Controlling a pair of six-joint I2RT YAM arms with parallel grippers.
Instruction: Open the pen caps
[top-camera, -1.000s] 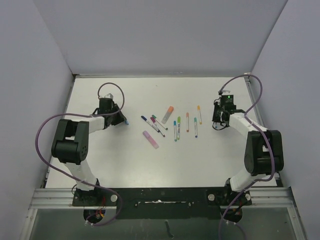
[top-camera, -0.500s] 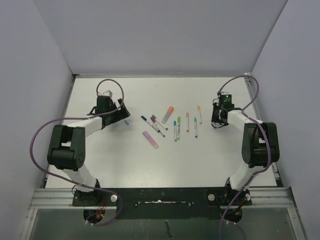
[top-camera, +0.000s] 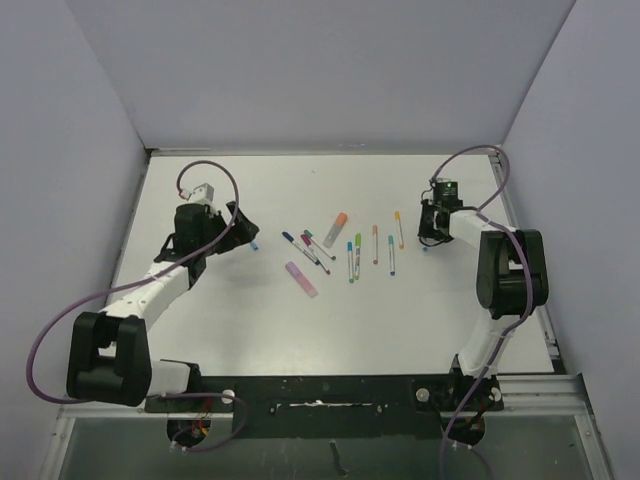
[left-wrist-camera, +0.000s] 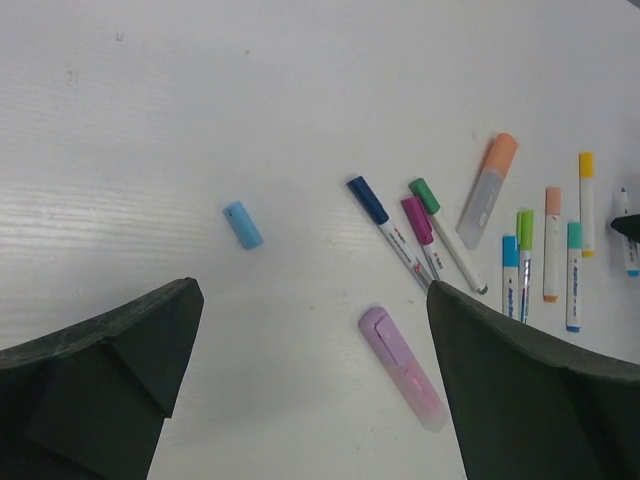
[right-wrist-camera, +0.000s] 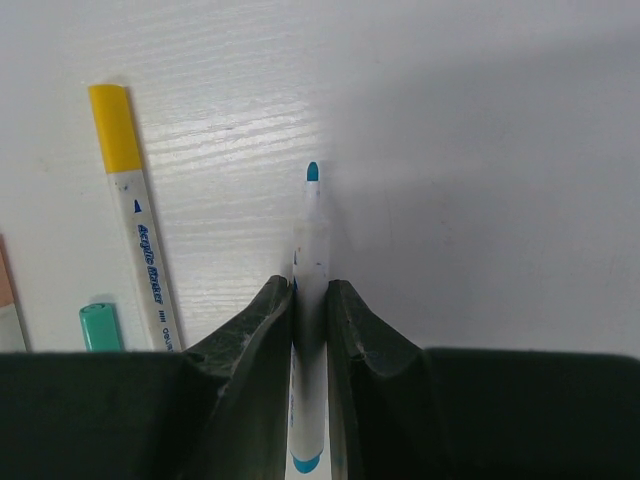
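A small light-blue pen cap (left-wrist-camera: 242, 224) lies alone on the white table (left-wrist-camera: 150, 120), also seen in the top view as the cap (top-camera: 254, 243). My left gripper (left-wrist-camera: 311, 290) hangs open above the table, just near and left of the cap, with nothing between its fingers. My right gripper (right-wrist-camera: 310, 288) is shut on an uncapped white pen (right-wrist-camera: 310, 240) whose teal tip (right-wrist-camera: 312, 172) points away over the table. In the top view this gripper (top-camera: 428, 238) sits right of the row of pens (top-camera: 352, 255). Several capped pens lie mid-table.
A lilac-pink highlighter (left-wrist-camera: 402, 366) lies below the left gripper's right finger. An orange-capped highlighter (left-wrist-camera: 488, 190), a dark-blue pen (left-wrist-camera: 385, 232) and a magenta pen (left-wrist-camera: 420, 225) lie beyond it. A yellow-capped pen (right-wrist-camera: 135, 210) lies left of the right gripper.
My left gripper has opened and let go of the blue cap, which now lies on the table. The left arm has risen. The right gripper keeps its hold.
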